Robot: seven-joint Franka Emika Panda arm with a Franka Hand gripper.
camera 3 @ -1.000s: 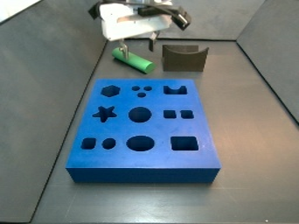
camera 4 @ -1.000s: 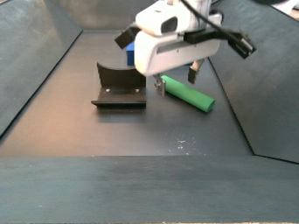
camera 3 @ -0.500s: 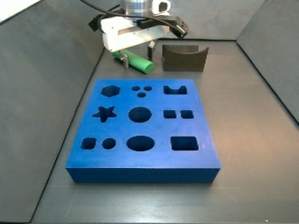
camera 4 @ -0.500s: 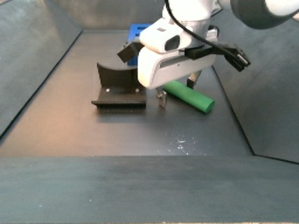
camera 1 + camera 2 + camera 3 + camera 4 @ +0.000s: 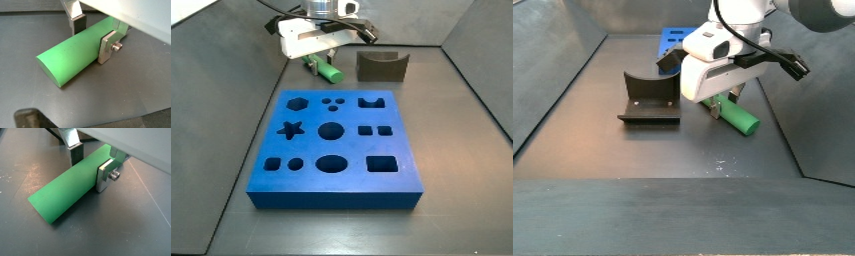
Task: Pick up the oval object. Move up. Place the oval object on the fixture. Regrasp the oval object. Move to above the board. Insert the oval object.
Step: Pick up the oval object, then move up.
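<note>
Straddling the bright green smooth flat-ended oval object lying on the dark floor, we see the gripper, silver fingers flanking the rod's sides, dark notched fixture nearby, blue cut-out board apart, the rod pinched.

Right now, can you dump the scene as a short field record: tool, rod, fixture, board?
tool: the two-finger tool is low over the floor, its flat silver fingers on either side of the rod
tool state: plates look against the rod's sides; the rod is gripped
rod: bright green smooth rod with flat ends, lying on the dark floor
fixture: small dark notched block, nothing in it, beside the rod
board: large blue slab with shaped cut-outs, all cut-outs vacant
</note>
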